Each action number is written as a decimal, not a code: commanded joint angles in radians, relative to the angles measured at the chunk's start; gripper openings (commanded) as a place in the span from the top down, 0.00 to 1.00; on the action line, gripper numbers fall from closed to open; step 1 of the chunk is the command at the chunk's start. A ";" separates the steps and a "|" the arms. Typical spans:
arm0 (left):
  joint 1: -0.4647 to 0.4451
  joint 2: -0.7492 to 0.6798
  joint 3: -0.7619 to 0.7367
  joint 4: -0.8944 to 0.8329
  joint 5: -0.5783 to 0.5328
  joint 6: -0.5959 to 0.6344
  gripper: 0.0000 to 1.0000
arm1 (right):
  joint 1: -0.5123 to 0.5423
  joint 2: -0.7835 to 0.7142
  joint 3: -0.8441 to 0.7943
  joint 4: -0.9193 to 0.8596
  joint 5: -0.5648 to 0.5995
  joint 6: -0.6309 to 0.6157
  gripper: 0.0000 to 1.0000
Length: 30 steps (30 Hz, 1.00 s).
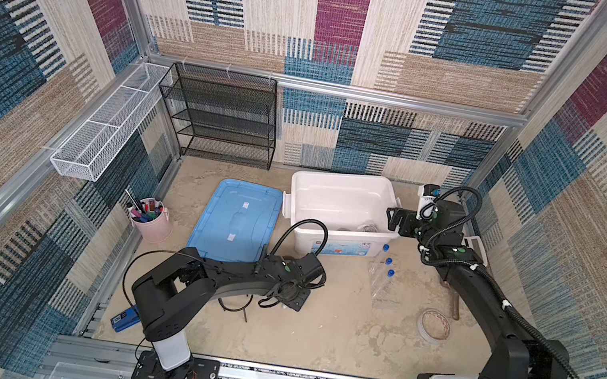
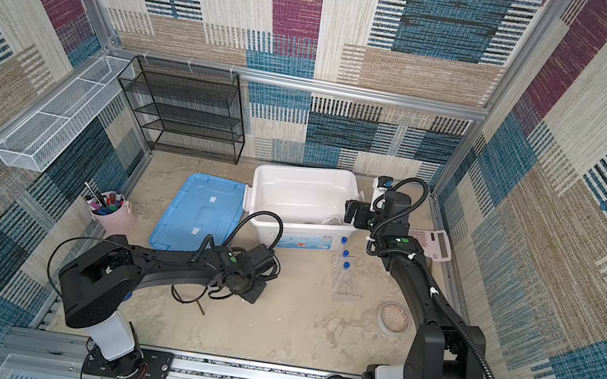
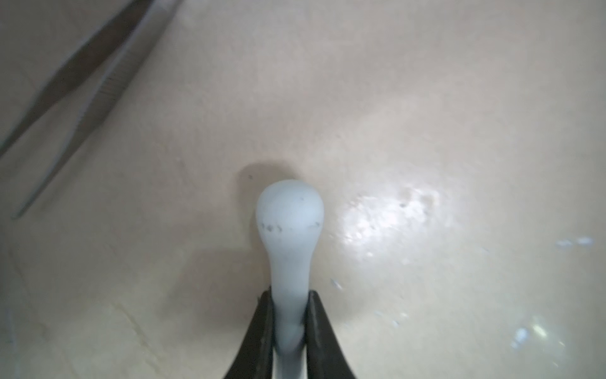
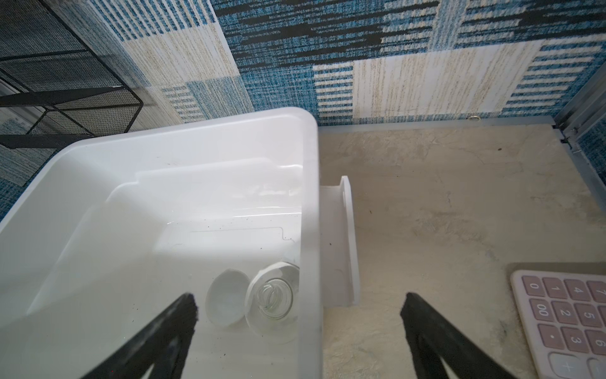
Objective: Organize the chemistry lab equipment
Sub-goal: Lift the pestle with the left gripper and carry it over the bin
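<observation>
On the bench (image 1: pixel 309 339), the white bin (image 1: pixel 337 181) is sitting at back centre. The right gripper (image 4: pixel 299 298) is hovering over its right rim, fingers (image 4: pixel 177 325) spread wide, holding nothing. The test tubes (image 1: pixel 389 261) are sitting just in front of the bin, long axis front-to-back, blue caps toward it. The left gripper (image 3: pixel 290 295) is low mid-bench, fingers (image 3: pixel 262 328) pinching the white pestle (image 3: pixel 290 210) by its shaft, bulb end pointing away from the wrist. Only the left wrist view is showing the pestle and tweezers (image 3: pixel 65 98). Only the right wrist view is clearly showing a dish (image 4: pixel 228 297) and the flask (image 4: pixel 273 297) inside the bin.
</observation>
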 commanded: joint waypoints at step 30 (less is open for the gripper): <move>0.212 0.174 0.858 -0.224 0.175 0.500 0.89 | 0.000 -0.014 -0.014 0.035 -0.043 0.010 0.01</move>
